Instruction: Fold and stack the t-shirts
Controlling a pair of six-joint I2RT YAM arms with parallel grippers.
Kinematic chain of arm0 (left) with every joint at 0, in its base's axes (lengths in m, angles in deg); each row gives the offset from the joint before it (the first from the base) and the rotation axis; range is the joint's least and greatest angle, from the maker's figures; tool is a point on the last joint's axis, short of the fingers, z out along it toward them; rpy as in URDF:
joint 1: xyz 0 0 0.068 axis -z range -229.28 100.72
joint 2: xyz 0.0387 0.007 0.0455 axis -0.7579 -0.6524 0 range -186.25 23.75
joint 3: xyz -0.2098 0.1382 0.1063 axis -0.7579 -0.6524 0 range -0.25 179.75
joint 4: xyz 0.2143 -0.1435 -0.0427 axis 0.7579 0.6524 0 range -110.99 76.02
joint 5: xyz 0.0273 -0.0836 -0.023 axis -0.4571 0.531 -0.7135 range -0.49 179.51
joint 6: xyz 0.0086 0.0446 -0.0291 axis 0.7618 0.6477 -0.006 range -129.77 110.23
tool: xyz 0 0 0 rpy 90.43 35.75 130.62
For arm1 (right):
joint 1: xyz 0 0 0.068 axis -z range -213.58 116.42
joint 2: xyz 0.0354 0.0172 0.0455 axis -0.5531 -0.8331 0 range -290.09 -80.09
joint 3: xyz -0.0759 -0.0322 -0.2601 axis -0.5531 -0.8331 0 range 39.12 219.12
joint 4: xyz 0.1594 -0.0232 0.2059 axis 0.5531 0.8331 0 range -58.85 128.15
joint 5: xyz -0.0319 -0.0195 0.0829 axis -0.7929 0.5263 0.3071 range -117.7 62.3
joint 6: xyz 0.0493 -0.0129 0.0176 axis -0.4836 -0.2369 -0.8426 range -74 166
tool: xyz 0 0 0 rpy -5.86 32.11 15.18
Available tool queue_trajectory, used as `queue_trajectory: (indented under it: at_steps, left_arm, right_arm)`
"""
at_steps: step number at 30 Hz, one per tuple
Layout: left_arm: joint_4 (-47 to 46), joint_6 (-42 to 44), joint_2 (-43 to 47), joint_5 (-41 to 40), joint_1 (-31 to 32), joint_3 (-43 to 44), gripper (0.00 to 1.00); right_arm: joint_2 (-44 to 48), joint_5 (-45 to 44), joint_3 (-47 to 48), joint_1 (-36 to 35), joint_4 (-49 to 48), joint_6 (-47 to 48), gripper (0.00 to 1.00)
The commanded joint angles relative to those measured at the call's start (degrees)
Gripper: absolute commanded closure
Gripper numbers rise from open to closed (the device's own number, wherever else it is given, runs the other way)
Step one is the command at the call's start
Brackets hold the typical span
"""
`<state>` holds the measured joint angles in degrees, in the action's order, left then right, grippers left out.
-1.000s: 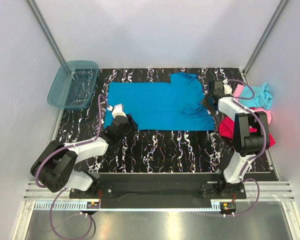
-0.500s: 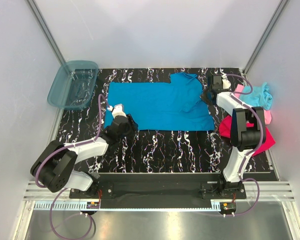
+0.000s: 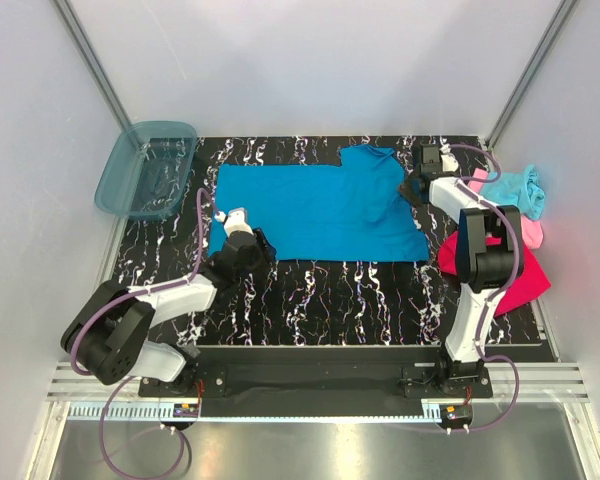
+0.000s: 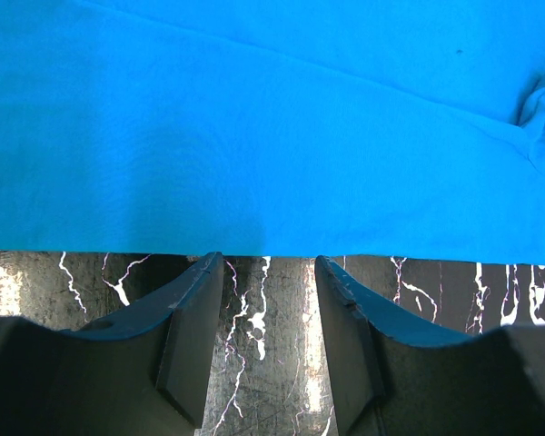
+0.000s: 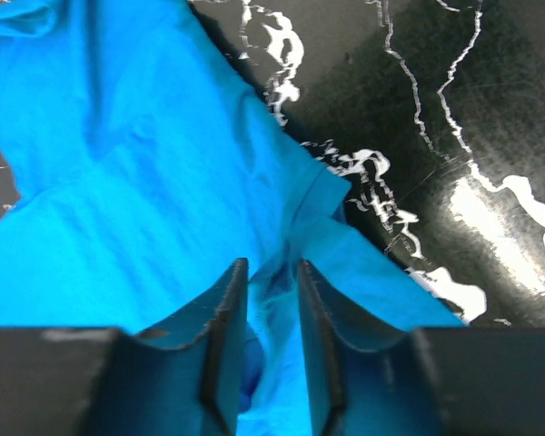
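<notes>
Blue tee (image 3: 320,205): soft matt cloth. Table (image 3: 330,290): glossy blk marble-look. Bin (image 3: 116,186): translucent plastic.

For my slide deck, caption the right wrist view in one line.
Right pincer parted above a bunched fold of the blue t-shirt on the black marbled table.

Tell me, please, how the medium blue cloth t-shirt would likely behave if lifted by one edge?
The medium blue cloth t-shirt is probably floppy: its sleeve already creases and folds. It lies thin and flat on the black marbled table, so it is likely light. Pushed, it would probably bunch rather than slide whole.
</notes>
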<state>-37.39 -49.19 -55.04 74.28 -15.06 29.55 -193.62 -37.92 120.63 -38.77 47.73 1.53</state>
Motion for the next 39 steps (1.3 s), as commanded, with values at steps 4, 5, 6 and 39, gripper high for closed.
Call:
queue_trajectory:
  at_steps: [4,5,6,39]
  left_arm:
    - [-3.28,1.01,0.82,-1.04,0.15,0.17,0.51]
    - [-3.28,1.01,0.91,-1.12,0.15,0.17,0.51]
    - [-3.37,1.01,0.91,-1.12,0.15,0.17,0.51]
    - [-4.51,0.48,0.65,1.69,0.15,0.17,0.51]
  right_arm:
    - [-2.04,-3.76,4.79,0.62,1.79,1.05,0.57]
    - [-2.13,-3.58,5.23,0.79,2.14,1.05,0.56]
    - [-1.87,-3.58,5.67,0.71,2.32,0.96,0.56]
    - [-44.14,16.02,72.74,2.38,25.26,2.9,0.51]
